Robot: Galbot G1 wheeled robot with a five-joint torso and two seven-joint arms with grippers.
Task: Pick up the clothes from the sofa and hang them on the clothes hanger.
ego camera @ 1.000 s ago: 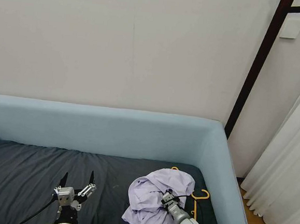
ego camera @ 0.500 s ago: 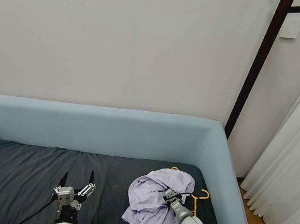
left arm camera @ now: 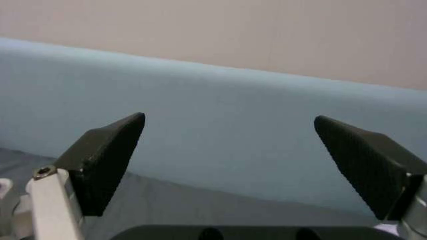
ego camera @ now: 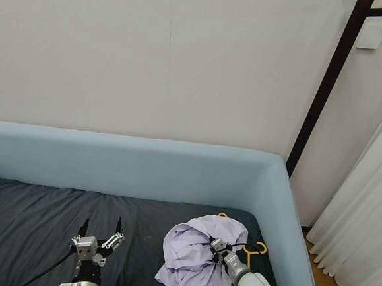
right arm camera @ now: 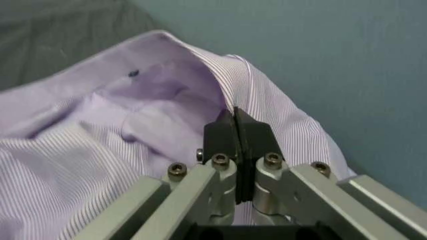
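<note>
A home room: a light blue sofa [ego camera: 175,169] with dark grey seat against a plain white wall [ego camera: 151,60], white curtain [ego camera: 364,229] and dark door frame [ego camera: 324,94] alongside

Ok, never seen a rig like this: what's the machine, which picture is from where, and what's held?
A wheeled robot with two arms. The wide picture is from its head camera, looking down at a blue sofa; each close-up is from a wrist camera. The left hand hangs open over the dark seat, holding nothing. The right hand is shut on a fold of the crumpled lilac shirt. An orange hanger lies beside the shirt, partly hidden by it.
</note>
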